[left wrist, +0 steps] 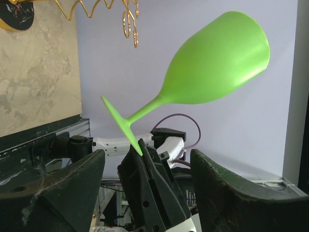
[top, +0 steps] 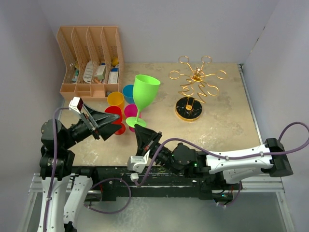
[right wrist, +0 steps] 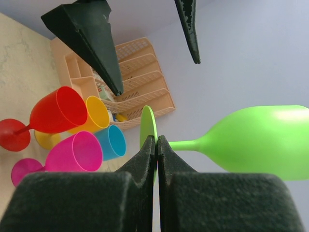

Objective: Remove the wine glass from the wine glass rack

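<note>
The green wine glass (top: 145,90) stands upright in the air, clear of the gold wine glass rack (top: 195,83), which is further right at the back. My right gripper (top: 140,131) is shut on the rim of the glass's round foot (right wrist: 147,126), with the bowl (right wrist: 260,140) beyond it. My left gripper (top: 116,124) is open just left of the foot. In its wrist view its jaws stand wide on either side of the right gripper's fingers (left wrist: 149,188), touching nothing. The glass (left wrist: 217,63) is tilted above them in that view.
Red (right wrist: 55,111), yellow (right wrist: 99,113), blue (right wrist: 113,142) and pink (right wrist: 77,152) wine glasses stand on the table left of the glass. A peach slotted organizer (top: 89,60) stands at the back left. White walls close in the table on three sides.
</note>
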`<state>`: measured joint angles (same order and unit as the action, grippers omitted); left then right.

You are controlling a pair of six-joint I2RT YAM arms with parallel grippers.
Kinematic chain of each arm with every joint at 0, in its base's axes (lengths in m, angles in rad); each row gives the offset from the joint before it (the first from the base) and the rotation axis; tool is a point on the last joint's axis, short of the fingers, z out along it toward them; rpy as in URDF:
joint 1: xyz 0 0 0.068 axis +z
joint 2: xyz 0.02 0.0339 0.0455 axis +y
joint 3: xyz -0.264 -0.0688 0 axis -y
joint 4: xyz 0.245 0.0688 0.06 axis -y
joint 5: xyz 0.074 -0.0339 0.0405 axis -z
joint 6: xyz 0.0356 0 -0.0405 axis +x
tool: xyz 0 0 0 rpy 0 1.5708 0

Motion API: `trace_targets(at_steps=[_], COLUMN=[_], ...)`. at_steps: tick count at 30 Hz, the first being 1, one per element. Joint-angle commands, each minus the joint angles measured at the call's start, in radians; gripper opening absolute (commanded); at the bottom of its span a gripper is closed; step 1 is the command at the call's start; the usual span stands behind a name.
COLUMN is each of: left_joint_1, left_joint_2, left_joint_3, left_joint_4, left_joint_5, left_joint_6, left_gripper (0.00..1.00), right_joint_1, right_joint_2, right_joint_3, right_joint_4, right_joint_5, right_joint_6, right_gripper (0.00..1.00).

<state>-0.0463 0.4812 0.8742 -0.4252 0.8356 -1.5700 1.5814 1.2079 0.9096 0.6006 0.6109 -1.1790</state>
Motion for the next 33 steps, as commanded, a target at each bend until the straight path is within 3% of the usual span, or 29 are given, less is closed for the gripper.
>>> trace_targets(at_steps=[1, 16, 24, 29, 33], left_joint_1=[0.0, 0.0, 0.0, 0.001, 0.0], left_joint_2=[0.004, 0.008, -0.005, -0.009, -0.008], left_joint_3=[-0.013, -0.054, -0.097, -0.105, -0.114], left_joint_4=[0.057, 0.085, 0.119, 0.127, 0.152], left_joint_5=[0.026, 0.056, 0.07, 0.072, 0.074], left_joint_6=[-0.123, -0.115, -0.118, -0.117, -0.119], left_gripper=[0.74, 0.69, 0.48, 0.45, 0.26], right_joint_1=[0.015, 0.046, 0.059, 0.063, 0.067], right_joint_2=[-0.009, 0.07, 0.094, 0.105, 0.109], right_joint_3=[-0.001, -0.024, -0.02, -0.02, -0.018], right_joint_4=[0.175, 0.294, 0.329, 0.343, 0.345], right_joint_5=[-0.013, -0.039, -0.04, -0.036, -0.032], right_joint_6=[-0.045, -0.085, -0.085, -0.095, -0.093], right_gripper=[0.0, 0.0, 0.0, 0.0, 0.0])
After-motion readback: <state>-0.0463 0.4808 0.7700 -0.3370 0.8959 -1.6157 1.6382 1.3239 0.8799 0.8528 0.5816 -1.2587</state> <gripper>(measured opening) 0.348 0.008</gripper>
